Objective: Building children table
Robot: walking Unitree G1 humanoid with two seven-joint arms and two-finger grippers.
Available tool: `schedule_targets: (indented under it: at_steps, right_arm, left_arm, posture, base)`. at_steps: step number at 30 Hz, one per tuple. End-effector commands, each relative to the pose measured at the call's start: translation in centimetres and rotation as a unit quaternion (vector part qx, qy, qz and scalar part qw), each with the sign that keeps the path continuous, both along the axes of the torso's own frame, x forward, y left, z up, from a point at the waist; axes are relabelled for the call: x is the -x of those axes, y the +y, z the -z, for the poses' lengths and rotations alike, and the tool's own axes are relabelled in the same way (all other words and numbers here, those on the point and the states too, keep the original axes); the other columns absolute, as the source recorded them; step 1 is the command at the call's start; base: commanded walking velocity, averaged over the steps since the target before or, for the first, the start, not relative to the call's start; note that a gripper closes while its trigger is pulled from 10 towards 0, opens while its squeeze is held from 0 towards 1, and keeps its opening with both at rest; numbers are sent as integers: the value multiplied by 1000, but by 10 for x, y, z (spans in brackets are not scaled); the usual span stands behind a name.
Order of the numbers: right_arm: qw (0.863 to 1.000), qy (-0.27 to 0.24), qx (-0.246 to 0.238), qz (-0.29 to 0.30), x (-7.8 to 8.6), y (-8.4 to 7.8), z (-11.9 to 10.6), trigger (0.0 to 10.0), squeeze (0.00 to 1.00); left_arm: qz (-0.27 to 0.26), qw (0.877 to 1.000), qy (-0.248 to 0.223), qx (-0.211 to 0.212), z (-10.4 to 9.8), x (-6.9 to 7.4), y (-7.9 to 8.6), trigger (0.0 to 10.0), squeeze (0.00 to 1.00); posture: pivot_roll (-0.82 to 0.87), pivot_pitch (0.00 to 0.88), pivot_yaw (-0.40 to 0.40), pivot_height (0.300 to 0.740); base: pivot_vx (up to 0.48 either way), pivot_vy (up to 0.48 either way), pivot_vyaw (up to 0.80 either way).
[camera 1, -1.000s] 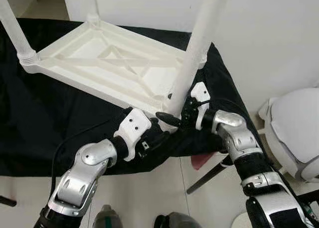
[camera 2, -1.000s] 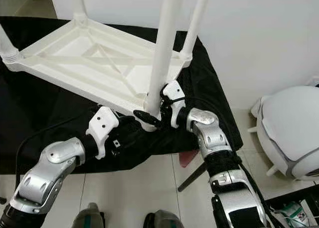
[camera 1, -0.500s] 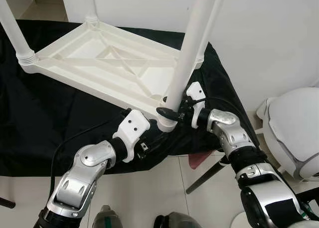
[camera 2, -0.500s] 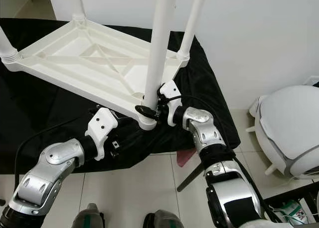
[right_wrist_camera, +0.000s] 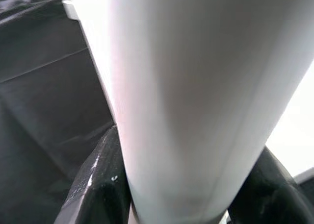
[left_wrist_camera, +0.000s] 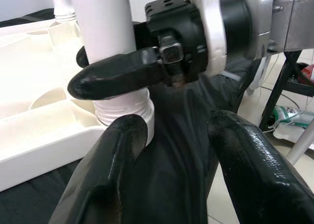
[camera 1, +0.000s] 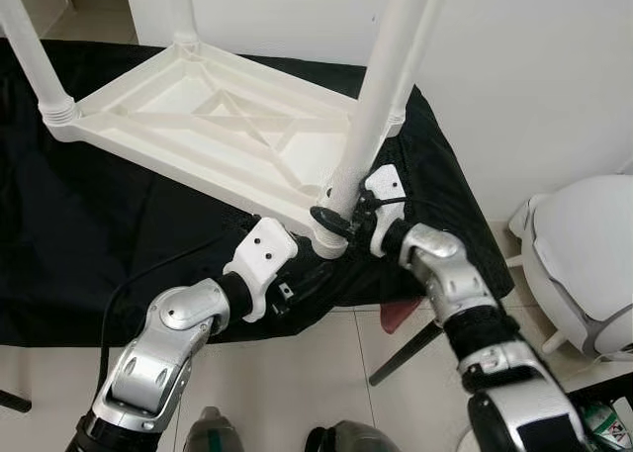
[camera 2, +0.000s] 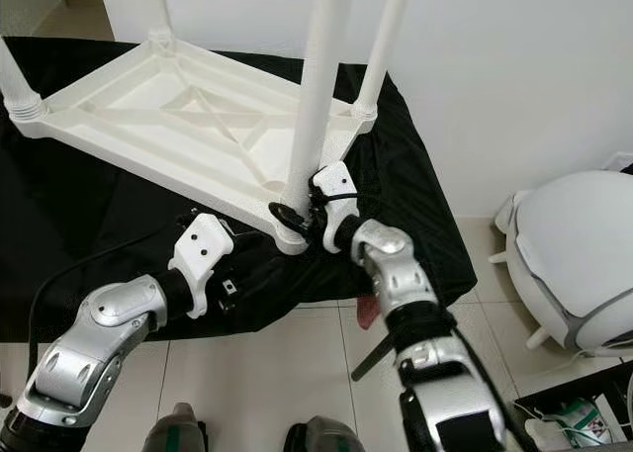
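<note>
White plastic children's table (camera 1: 208, 126) lies upside down on black cloth (camera 1: 79, 234); right tool (camera 1: 331, 218) clamps its near-centre leg (camera 1: 381, 86) to seat it, left tool (left_wrist_camera: 171, 150) open, empty, just below the socket.

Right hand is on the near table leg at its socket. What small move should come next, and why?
Probably keep the right hand shut on the near leg and twist it further into the corner socket, since the leg's threaded collar is partly exposed above it. The left hand, open beside the tabletop, could brace that corner.
</note>
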State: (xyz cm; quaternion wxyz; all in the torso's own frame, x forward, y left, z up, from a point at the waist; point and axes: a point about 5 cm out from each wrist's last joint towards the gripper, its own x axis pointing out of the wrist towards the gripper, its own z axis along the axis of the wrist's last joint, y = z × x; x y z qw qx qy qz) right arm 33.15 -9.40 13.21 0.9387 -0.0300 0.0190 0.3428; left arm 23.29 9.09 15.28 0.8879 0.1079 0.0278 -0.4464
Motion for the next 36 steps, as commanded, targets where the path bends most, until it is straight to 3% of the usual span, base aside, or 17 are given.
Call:
schedule_targets:
  at_steps: [1, 7, 10, 19, 20, 28, 30, 32, 34, 35, 36]
  right_arm:
    - [998, 0, 4, 68, -5, -17, -2, 10000, 0]
    - [978, -10, -18, 208, 3, -11, -8, 10000, 0]
    - [969, -15, -13, 245, 6, -9, -8, 10000, 0]
    - [965, 4, -21, 261, 12, -5, -7, 10000, 0]
    - [969, 6, -34, 243, 13, -3, -7, 10000, 1000]
    - [978, 8, -63, 200, 14, -1, -13, 10000, 1000]
    - [981, -1, -55, 188, 11, -9, -14, 10000, 1000]
    - [990, -6, -49, 135, 8, -24, -15, 10000, 1000]
    - [990, -6, -49, 135, 8, -24, -15, 10000, 1000]
    - [994, -13, -41, 103, 8, -29, -15, 10000, 1000]
    - [998, -11, -21, 57, 8, -34, -11, 10000, 314]
  left_arm:
    - [-4, 1000, -2, 0, 0, 0, -3, 10000, 0]
    - [0, 1000, -3, 1, 1, 0, -5, 10000, 0]
    - [-1, 1000, -4, 1, 1, 0, -5, 10000, 0]
    - [1, 1000, -4, 2, 2, 0, -6, 10000, 0]
    - [0, 1000, -5, 1, 2, 0, -5, 10000, 0]
    - [-1, 1000, -6, 0, 1, -1, -5, 10000, 0]
    - [-1, 1000, -6, -1, 1, 0, -4, 10000, 0]
    - [-2, 1000, -7, -1, 1, -1, -4, 10000, 0]
    - [-2, 1000, -7, -1, 1, -1, -4, 10000, 0]
    - [-2, 1000, -7, -1, 1, -1, -4, 10000, 0]
    - [-1, 1000, -7, -1, 0, -1, -4, 10000, 0]
  posture:
    - [45, 11, -96, 740]
    - [48, 0, -113, 740]
    - [48, 0, -113, 740]
    - [46, 0, -114, 740]
    - [51, 0, -114, 740]
    - [51, 0, -113, 740]
    - [51, 0, -113, 740]
    - [48, 0, -108, 740]
    - [48, 0, -108, 740]
    - [48, 0, -105, 740]
    - [46, 0, -99, 740]
  base:
    - [0, 0, 0]
    - [0, 0, 0]
    - [0, 0, 0]
    - [0, 0, 0]
    - [0, 0, 0]
    - [0, 0, 0]
    - [0, 0, 0]
    - [0, 0, 0]
    - [0, 0, 0]
    - [0, 0, 0]
    - [0, 0, 0]
